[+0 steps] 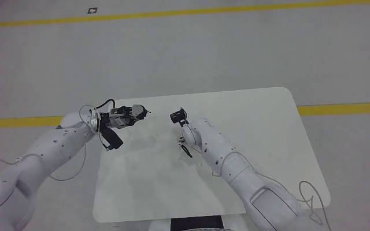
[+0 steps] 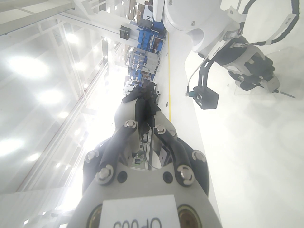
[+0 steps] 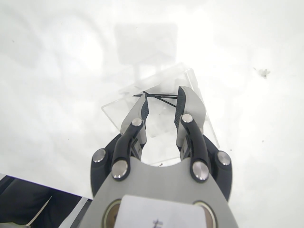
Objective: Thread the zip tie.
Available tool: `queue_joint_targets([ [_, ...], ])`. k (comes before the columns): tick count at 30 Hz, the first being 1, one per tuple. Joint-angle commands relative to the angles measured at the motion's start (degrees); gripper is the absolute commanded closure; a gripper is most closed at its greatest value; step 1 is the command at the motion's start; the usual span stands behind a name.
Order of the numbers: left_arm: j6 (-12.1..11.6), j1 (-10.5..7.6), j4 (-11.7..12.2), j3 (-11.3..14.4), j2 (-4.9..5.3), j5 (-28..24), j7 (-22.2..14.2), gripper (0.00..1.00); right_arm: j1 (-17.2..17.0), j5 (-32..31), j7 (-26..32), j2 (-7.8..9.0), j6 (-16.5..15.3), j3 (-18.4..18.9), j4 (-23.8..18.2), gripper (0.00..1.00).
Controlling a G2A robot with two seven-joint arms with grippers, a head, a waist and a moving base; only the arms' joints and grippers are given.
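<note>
The zip tie (image 3: 166, 102) could be flicked off its clear block (image 3: 114, 111) if the half-open, empty right pincer (image 3: 162, 91) is misaligned; left pincer (image 2: 143, 96) shut

Thin black zip tie (image 3: 156, 96), strands crossed, over a clear plate (image 3: 111, 110).

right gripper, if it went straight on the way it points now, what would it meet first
Probably the black zip tie between the right gripper's open fingers, then the clear plastic block under it; depth is unclear.
</note>
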Motion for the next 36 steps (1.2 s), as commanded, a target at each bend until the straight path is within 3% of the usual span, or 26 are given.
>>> queue_joint_targets([
  [1,0.0,0.0,0.0,0.0,0.0,0.0,0.0,1.0,0.24,0.35,0.43,-0.13,-0.23,-0.21,0.31,0.79],
  [6,0.0,0.0,0.0,0.0,0.0,0.0,0.0,1.0,0.37,0.36,0.84,-0.23,-0.17,-0.46,-0.11,0.8],
  [17,0.0,0.0,0.0,0.0,0.0,0.0,0.0,1.0,-0.59,-1.26,-0.94,0.33,-0.72,0.39,-1.88,0.71],
  [27,0.0,0.0,0.0,0.0,0.0,0.0,0.0,1.0,0.57,-1.54,-1.05,0.14,-1.45,0.0,1.18,0.69],
  [33,0.0,0.0,0.0,0.0,0.0,0.0,0.0,1.0,1.19,-1.01,-1.08,-0.22,-1.32,-0.45,2.3,0.9],
  [34,0.0,0.0,0.0,0.0,0.0,0.0,0.0,1.0,1.2,-0.95,-1.1,-0.25,-1.33,-0.47,2.28,1.0],
  [36,0.0,0.0,0.0,0.0,0.0,0.0,0.0,1.0,1.15,-0.92,-1.14,-0.26,-1.34,-0.47,2.15,1.0],
])
